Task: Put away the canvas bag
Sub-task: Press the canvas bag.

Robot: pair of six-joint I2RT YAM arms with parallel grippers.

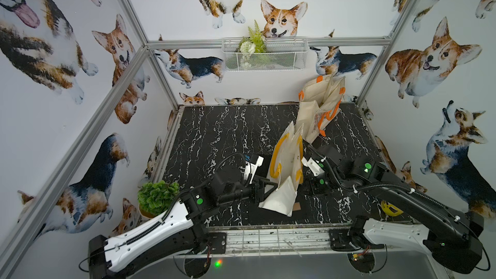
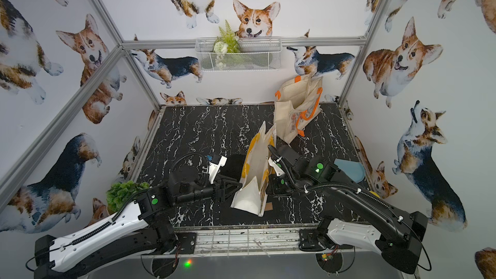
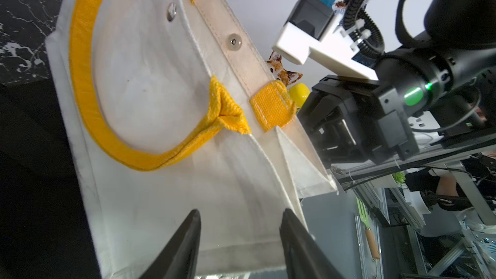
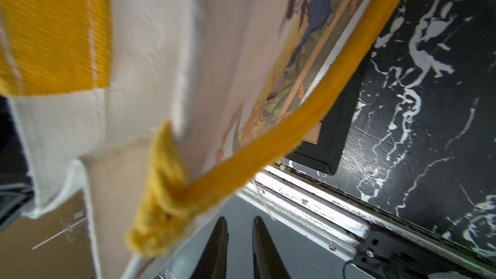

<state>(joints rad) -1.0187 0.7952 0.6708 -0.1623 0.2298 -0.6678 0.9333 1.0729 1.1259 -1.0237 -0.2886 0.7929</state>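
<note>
The canvas bag (image 1: 284, 162) (image 2: 255, 170) is cream with yellow handles (image 3: 88, 76) and stands tilted on its edge mid-table, between my two arms. My left gripper (image 1: 269, 187) (image 3: 243, 237) is at the bag's lower side, open, with its fingertips (image 3: 193, 234) against the bag's face (image 3: 161, 197). My right gripper (image 1: 312, 190) (image 4: 239, 226) is on the bag's other side and points toward the table's front edge. Its jaws stand a narrow gap apart with nothing between them. A bunched yellow handle (image 4: 161, 210) hangs just beside them.
A second cream bag with orange handles (image 1: 319, 108) (image 2: 298, 111) leans at the back right. A white wire basket (image 1: 264, 55) with greenery hangs on the back wall. A potted plant (image 1: 157, 197) stands front left, a blue plate (image 2: 350, 170) at the right. A black pad (image 2: 236, 162) lies under the bag.
</note>
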